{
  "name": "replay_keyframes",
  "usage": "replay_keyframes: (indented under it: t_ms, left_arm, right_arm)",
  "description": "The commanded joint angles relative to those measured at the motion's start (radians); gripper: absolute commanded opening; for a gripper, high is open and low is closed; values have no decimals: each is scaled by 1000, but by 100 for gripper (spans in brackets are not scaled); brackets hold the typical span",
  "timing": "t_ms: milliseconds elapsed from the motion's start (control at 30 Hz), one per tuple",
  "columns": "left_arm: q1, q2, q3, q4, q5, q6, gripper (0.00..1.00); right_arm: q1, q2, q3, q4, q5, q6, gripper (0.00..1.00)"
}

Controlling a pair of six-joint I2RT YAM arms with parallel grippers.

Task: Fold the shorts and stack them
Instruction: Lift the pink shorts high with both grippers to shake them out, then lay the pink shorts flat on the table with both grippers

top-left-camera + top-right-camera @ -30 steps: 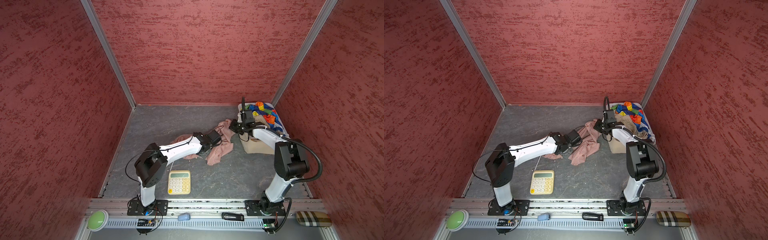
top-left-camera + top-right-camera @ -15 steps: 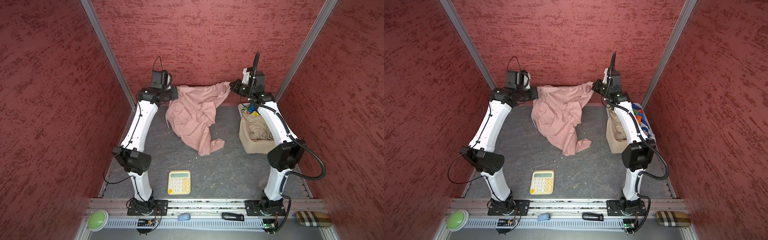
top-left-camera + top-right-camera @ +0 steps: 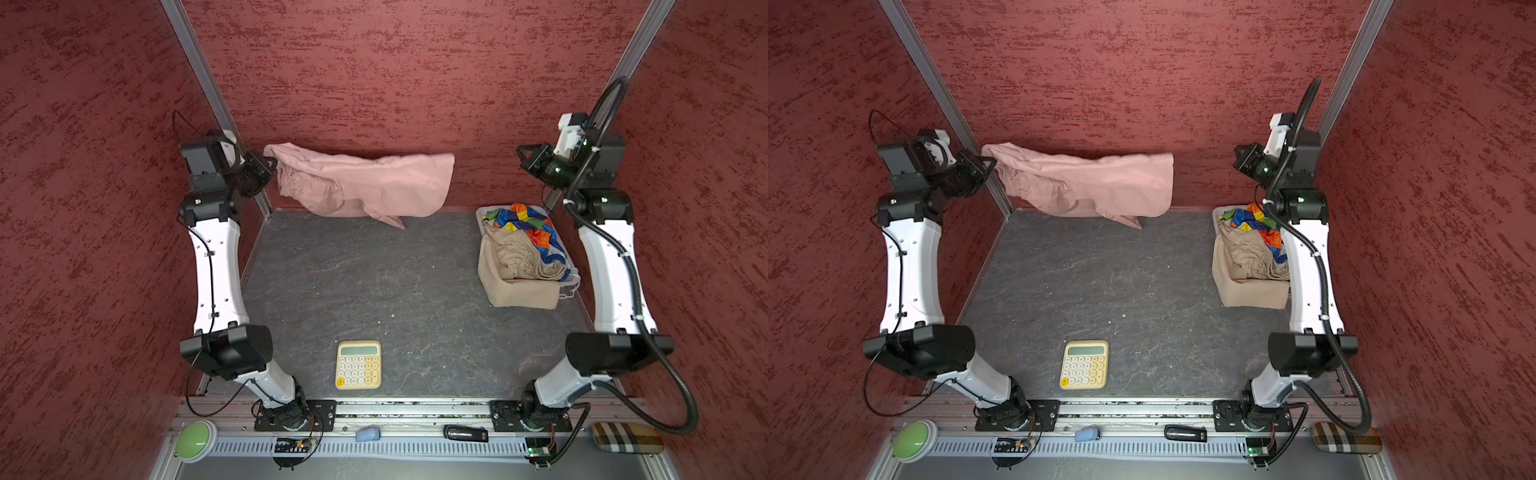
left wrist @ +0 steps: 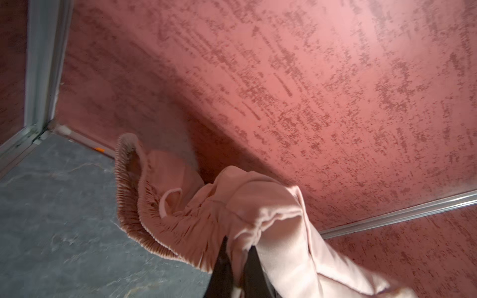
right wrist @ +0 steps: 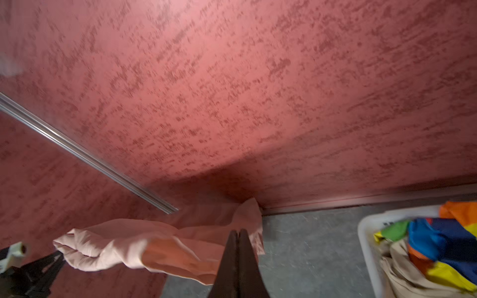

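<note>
Hanging from the left gripper, the dusty pink shorts are up in the air at the far side of the grey table, in front of the red far wall. This gripper is raised at the far left corner. In the left wrist view its dark fingers are pinching a fold of the pink fabric, close to the gathered waistband.

From the grip, the shorts stretch out toward the right, almost level. Their other end is free, about the middle of the far wall. One lower tip hangs down toward the far edge of the table; I cannot tell if it touches.

The right gripper is raised at the far right, well apart from the free end of the pink pair. In the right wrist view its fingers are pressed together with nothing between them, and the pink shorts are seen behind them.

A white plastic basket stands on the far right of the table. The beige shorts lie in it and drape over its near left side, down to the table. The rainbow shorts are in the far part of the basket, touching the beige pair.

A pale yellow calculator lies flat near the middle of the near edge, well apart from all three pairs.
</note>
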Motion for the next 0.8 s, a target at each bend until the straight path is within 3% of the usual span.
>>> replay_keyframes:
  t_ms: [0,67,133,300,367,400,433,500,533,567,600,767]
  left_arm:
    - [-16,-97,-397,159,43,-105,0]
    - [-47,-128,-584,234,82,-117,0]
    - [-93,-118,-674,213,102,-86,0]
    - [-164,-132,-850,212,119,-74,0]
    - [-169,-160,-897,179,78,-58,11]
    - [-168,-175,-918,171,70,-54,14]
    - [-169,-191,-935,171,73,-54,20]
    - [-182,-222,-963,174,99,-61,49]
    - [-195,-233,-965,153,92,-60,62]
    - [-218,-247,-964,131,77,-54,85]
    - [-239,-258,-961,115,71,-44,100]
    - [-281,-337,-949,28,18,-29,99]
  right_arm:
    - [12,-11,-361,148,-52,-19,0]
    - [21,-24,-537,222,-77,3,0]
    - [45,-20,-636,259,-62,4,0]
    - [198,56,-678,276,16,10,3]
    - [266,108,-652,276,59,29,36]
    - [303,152,-625,282,63,41,59]
    - [325,188,-601,287,65,53,71]
    - [356,277,-537,317,63,83,94]
    - [359,318,-508,331,61,100,99]
    - [358,366,-469,337,60,122,99]
    - [358,413,-423,329,65,129,99]
    - [358,657,-142,243,101,137,99]
